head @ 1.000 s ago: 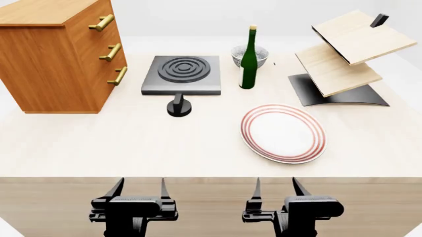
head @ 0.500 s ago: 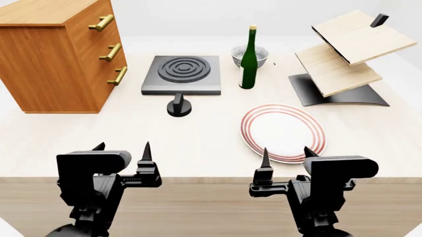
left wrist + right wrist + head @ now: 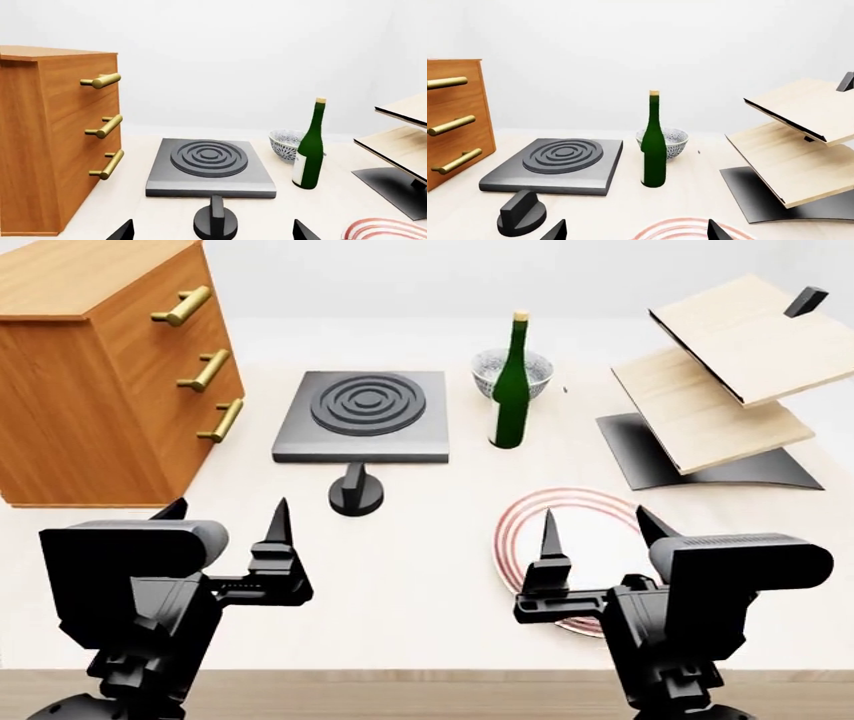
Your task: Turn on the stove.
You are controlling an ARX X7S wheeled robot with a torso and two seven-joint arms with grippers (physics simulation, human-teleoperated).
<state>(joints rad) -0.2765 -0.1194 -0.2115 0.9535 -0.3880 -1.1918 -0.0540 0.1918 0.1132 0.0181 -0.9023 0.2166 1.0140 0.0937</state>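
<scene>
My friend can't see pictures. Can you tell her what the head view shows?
Two open black pincers, left and right, hover over a pale table. Beyond them sit a grey stove, its black knob, a green bottle, a striped plate and wooden drawers.

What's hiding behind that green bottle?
Behind the green bottle stands a small patterned bowl, partly covered by it. The bowl's inside looks empty where visible; the covered part cannot be checked.

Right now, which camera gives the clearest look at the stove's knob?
The left wrist view: the knob sits centred and close, in front of the stove, its handle ridge clear. The head view shows it smaller, from above. The right wrist view catches it near the frame's corner.
</scene>
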